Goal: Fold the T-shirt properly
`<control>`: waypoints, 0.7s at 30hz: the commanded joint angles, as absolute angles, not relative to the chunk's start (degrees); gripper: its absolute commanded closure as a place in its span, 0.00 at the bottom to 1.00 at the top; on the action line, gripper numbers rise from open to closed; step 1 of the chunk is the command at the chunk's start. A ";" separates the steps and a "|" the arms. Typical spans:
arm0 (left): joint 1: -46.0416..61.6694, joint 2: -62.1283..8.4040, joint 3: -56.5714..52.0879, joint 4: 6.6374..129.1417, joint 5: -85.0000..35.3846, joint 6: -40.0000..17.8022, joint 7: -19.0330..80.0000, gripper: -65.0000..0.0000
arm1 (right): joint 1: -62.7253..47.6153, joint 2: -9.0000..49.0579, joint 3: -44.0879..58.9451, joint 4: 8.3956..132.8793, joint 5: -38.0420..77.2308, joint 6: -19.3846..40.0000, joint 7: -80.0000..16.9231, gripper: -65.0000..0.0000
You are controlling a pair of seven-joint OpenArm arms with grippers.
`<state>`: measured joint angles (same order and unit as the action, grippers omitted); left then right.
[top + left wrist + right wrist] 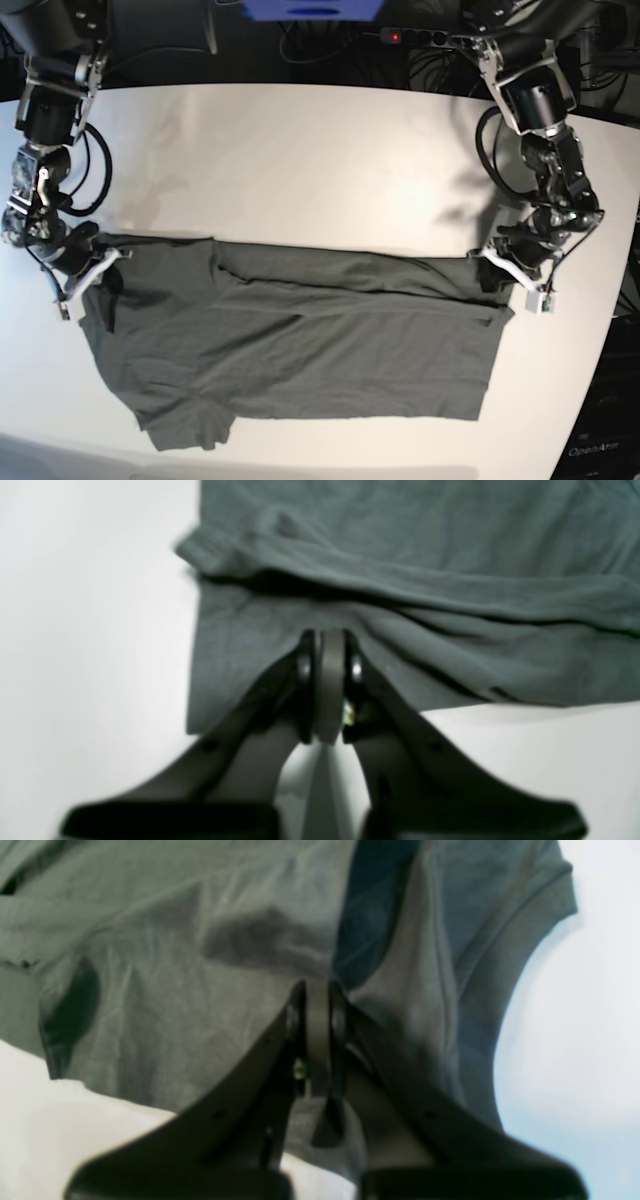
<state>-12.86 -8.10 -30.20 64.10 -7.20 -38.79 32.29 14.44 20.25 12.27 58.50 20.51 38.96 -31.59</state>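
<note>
The dark grey T-shirt (pixel 300 340) lies spread across the white table, partly folded, with a sleeve at the lower left. My left gripper (pixel 490 272) is at the shirt's upper right corner. In the left wrist view it (pixel 330 640) is shut on nothing, above the T-shirt (pixel 450 555). My right gripper (pixel 103 268) is at the shirt's upper left corner. In the right wrist view it (pixel 317 990) is shut on the T-shirt (pixel 175 990) next to a sleeve opening.
The white table (pixel 300 160) has bare surface behind the shirt and a narrow strip in front of it. A power strip (pixel 400 37) with a red light, cables and a blue object (pixel 310 8) lie beyond the far edge. The table's right edge curves near my left arm.
</note>
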 commanded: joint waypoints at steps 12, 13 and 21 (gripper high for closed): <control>-16.40 -9.27 -30.20 63.87 -7.96 -38.64 30.46 0.97 | 14.46 21.14 12.44 57.71 21.58 40.00 -30.37 0.99; -16.75 -9.27 -30.20 63.60 -7.78 -38.64 30.46 0.97 | 14.81 21.23 12.44 56.31 21.58 40.00 -30.37 0.99; -18.42 -8.66 -30.20 60.44 -0.66 -34.59 30.37 0.97 | 15.34 21.93 12.35 52.70 21.58 40.00 -30.20 0.99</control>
<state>-16.67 -8.21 -30.20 59.55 0.25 -34.24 31.77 14.44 20.69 12.23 52.12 21.58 38.96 -30.15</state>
